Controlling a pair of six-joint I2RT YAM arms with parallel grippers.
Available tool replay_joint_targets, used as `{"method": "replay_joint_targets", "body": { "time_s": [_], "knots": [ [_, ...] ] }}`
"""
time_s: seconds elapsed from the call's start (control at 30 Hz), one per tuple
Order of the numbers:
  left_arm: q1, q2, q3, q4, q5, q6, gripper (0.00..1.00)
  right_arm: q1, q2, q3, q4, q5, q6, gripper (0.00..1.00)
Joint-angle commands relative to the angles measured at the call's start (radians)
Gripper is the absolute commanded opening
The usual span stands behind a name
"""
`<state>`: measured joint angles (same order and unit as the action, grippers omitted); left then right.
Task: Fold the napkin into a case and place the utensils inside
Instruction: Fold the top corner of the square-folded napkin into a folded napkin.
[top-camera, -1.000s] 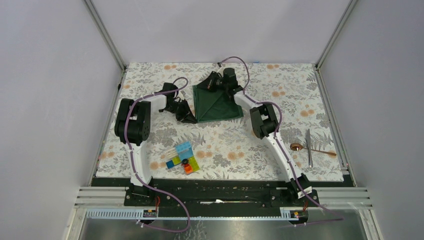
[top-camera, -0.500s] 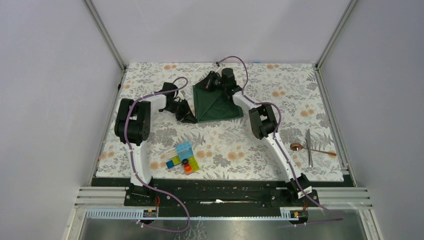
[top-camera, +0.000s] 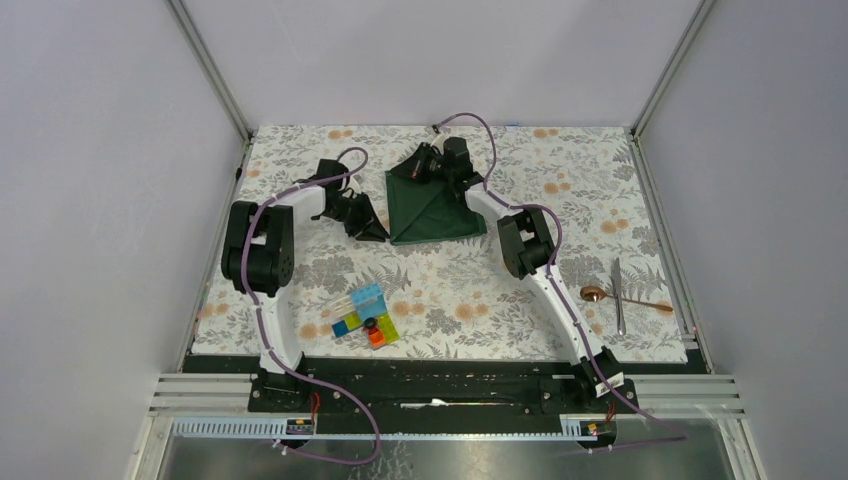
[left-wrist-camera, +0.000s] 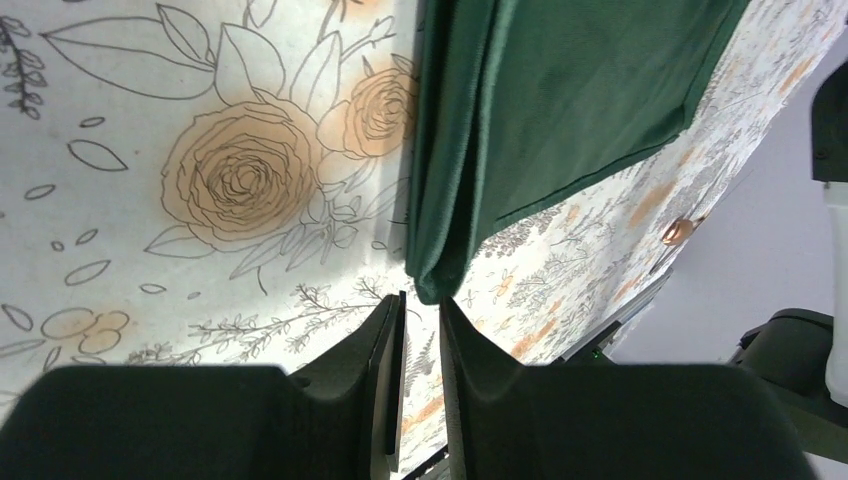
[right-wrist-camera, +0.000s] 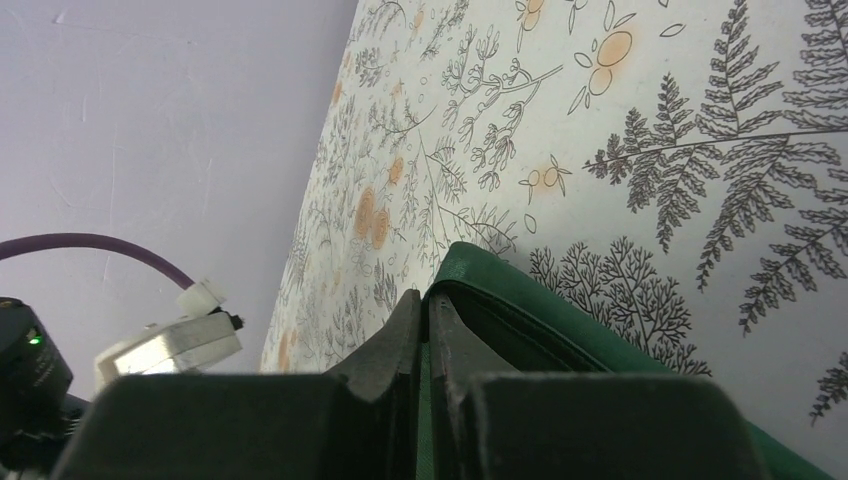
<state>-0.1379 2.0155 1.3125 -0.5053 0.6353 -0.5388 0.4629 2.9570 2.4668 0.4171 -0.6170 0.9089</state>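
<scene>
top external: folded dark green napkin lies far centre; copper spoon and silver utensil cross at near right

left wrist: left gripper slightly parted, empty, napkin corner at its tips

right wrist: right gripper clamped on the napkin's folded edge

Left pincer shift.
Sits slightly higher over the bench now, tips just short of the napkin corner.
</scene>
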Motion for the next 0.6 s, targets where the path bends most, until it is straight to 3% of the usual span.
{"method": "replay_joint_targets", "body": {
  "time_s": [0.0,0.3,0.57],
  "knots": [
    [0.004,-0.080,0.024,-0.007,-0.014,0.015,0.24,0.009,-0.003,0.011,0.050,0.015,-0.027,0.00],
    [-0.002,-0.076,0.077,0.027,0.032,-0.026,0.25,0.009,0.007,0.023,0.035,0.025,-0.038,0.03],
    [-0.041,0.053,0.164,0.123,0.120,-0.110,0.20,0.008,0.009,0.024,0.043,0.034,-0.032,0.04]
  ]
}}
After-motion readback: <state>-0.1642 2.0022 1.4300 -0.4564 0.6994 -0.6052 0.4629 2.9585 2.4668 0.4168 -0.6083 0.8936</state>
